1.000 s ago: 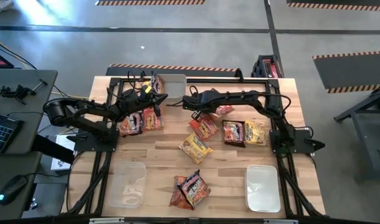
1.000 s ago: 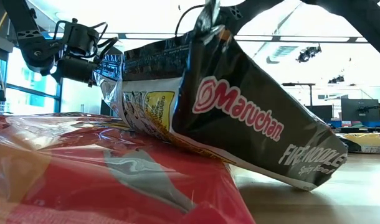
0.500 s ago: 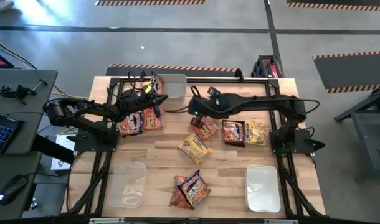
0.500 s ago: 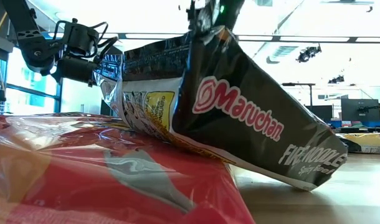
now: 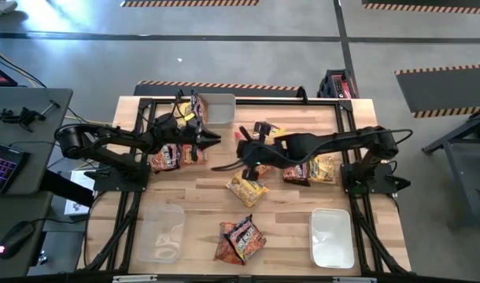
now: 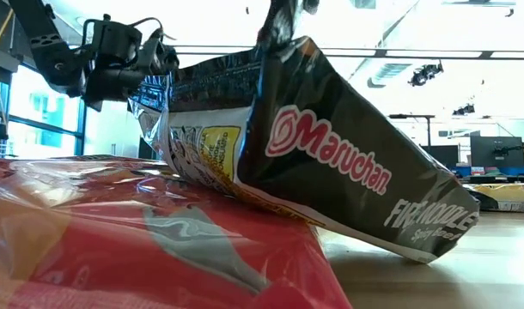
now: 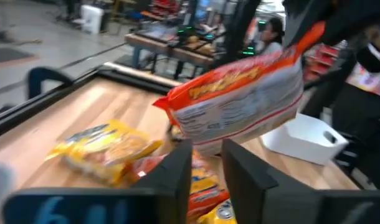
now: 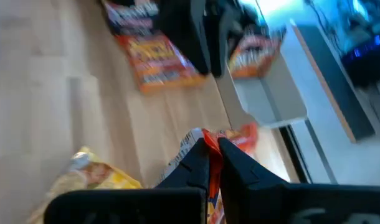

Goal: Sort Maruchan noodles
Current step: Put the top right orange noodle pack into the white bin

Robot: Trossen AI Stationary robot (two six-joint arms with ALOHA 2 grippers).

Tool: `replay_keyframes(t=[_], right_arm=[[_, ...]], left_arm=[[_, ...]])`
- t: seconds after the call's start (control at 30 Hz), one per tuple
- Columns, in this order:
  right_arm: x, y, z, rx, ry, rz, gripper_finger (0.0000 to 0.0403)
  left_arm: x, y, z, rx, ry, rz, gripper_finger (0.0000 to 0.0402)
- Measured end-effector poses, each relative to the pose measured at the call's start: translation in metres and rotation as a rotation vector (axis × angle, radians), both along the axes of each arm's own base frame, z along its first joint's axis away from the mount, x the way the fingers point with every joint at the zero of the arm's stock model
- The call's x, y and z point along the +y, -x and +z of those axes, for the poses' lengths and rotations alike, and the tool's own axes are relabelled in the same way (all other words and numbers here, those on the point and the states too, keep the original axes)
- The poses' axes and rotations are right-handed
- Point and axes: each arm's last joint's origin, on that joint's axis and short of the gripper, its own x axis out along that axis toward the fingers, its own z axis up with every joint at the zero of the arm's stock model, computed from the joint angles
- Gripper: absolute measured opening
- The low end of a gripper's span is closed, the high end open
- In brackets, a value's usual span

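Maruchan noodle packets lie scattered on the wooden table (image 5: pixel 201 189). My right gripper (image 8: pixel 213 155) is shut on an orange packet (image 7: pixel 240 99), which hangs above the table's middle. My left gripper (image 7: pixel 207 168) stands open a little at the table's left, pointing level toward that packet and touching nothing. A yellow packet (image 5: pixel 246 187) lies flat below the hanging one. At the near edge a dark packet (image 6: pixel 331 163) leans on a red one (image 6: pixel 142 249). My right gripper pinches the orange packet's top edge (image 8: pixel 204 137) between its two fingers, at a corner (image 7: pixel 308 34). The fingers slant down from the table's right side. The packet hangs below them, tilted and clear of the table.
Bins stand at the near left (image 5: pixel 161 232), the near right (image 5: pixel 332 236) and the far edge (image 5: pixel 220 108). More packets (image 5: pixel 168 156) (image 5: pixel 323 167) lie by the left arm and under the right arm. People and benches show in the room beyond.
My right gripper has risen and swung toward the near edge with the orange packet, which now hangs clear of the table. My left gripper has turned toward the table's middle, risen slightly and opened a little.
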Motion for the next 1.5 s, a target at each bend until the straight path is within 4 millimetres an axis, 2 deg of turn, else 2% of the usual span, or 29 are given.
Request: replay_keyframes(t=[0.17,0.3,0.57,0.77,1.07,1.5], right_arm=[[0.015,0.019,0.036,-0.102,0.013,0.182,0.0],[0.023,0.041,0.065,-0.188,0.049,0.287,0.0],[0.036,0.072,0.104,-0.341,0.119,0.481,0.0],[0.037,0.083,0.114,-0.369,0.152,0.518,0.0],[0.037,0.082,0.116,-0.381,0.184,0.567,0.0],[0.034,0.08,0.118,-0.396,0.221,0.573,0.0]], left_arm=[[-0.009,-0.012,0.012,-0.045,-0.063,-0.058,0.0146],[-0.013,-0.021,0.025,-0.094,-0.134,-0.12,0.0177],[-0.013,-0.04,0.064,-0.217,-0.209,-0.212,0.0193],[-0.014,-0.046,0.086,-0.283,-0.254,-0.362,0.0193],[-0.019,-0.054,0.109,-0.346,-0.285,-0.398,0.0193],[-0.029,-0.057,0.114,-0.362,-0.287,-0.495,0.0193]])
